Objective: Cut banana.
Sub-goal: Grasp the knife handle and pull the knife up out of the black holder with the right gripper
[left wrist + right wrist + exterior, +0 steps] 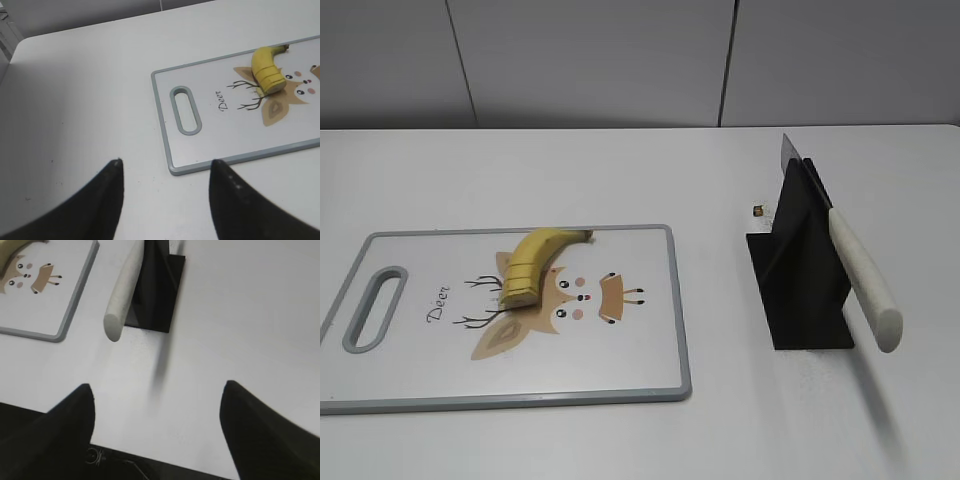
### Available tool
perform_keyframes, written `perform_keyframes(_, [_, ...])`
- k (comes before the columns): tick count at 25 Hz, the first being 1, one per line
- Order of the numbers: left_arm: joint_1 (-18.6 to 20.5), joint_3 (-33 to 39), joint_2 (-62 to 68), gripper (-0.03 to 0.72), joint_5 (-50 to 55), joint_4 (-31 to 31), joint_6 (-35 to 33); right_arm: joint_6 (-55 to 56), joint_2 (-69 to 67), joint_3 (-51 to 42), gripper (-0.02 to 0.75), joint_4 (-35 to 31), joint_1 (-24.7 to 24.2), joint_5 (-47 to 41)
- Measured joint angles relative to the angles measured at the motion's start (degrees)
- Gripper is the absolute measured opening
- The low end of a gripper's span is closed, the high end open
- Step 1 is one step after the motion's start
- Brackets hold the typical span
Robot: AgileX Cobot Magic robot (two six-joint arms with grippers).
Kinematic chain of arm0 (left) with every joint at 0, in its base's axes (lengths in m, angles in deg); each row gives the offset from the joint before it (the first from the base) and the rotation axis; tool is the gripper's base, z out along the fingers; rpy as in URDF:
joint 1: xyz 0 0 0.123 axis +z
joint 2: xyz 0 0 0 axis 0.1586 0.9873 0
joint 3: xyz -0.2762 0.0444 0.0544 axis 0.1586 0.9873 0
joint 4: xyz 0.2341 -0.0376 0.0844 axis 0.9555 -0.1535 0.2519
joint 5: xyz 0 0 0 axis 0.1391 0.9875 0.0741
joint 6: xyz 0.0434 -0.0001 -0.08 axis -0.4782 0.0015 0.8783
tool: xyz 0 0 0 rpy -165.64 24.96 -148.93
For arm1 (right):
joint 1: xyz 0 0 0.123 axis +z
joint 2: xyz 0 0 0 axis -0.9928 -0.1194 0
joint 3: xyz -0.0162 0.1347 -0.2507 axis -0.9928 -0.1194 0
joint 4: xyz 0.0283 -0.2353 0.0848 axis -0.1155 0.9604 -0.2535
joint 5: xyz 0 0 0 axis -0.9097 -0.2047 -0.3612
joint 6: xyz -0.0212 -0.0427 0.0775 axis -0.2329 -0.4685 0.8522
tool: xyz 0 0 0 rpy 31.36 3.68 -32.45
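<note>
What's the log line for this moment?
banana: on board, thick end sliced | knife: in stand | left pincer: open, empty | right pincer: open, empty

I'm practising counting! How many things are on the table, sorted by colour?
Yellow: 1, the curved yellow banana, partly sliced
White and grey: 1, the plastic cutting board with a deer drawing
Black: 1, the black knife stand
White-handled: 1, the knife in that stand
Total: 4

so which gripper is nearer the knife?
Right. The right gripper sits open just short of the knife handle in its stand; the left gripper is off the cutting board's handle end, far side from it.
</note>
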Motion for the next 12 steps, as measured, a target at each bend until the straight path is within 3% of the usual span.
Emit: perform_keyframes(12, [0.0, 0.0, 0.0, 0.535, 0.0, 0.0, 0.0, 2.4, -15.1, 2.8, 0.589, -1.1, 1.9, 0.9])
